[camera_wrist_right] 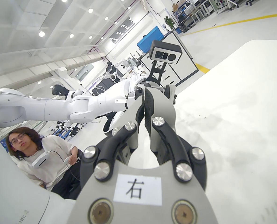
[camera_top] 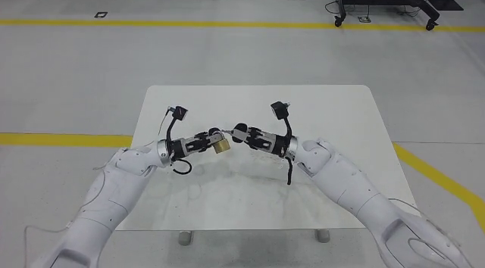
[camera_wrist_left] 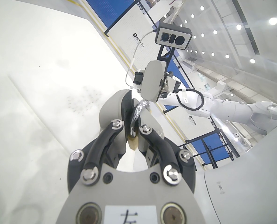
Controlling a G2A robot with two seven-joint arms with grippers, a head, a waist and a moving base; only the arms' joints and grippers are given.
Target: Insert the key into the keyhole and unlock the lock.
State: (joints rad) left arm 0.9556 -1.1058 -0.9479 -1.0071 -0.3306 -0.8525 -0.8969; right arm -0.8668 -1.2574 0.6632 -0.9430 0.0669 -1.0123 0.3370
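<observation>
Top view: left jaws grip lock [camera_top: 220, 146], seemingly.

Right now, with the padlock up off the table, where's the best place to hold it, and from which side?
By its flat brass body, pinched across the faces from the left, though the left gripper has it by the shackle. That probably leaves the end facing the right gripper free; the rounded shackle would likely swivel.

the lock [camera_top: 220, 145] sits in the left gripper [camera_top: 213, 139], above the middle of the table [camera_top: 341, 116]. the right gripper [camera_top: 236, 133] is just beside the lock, on its right and slightly farther back. each arm lies over its own near side of the table.
</observation>
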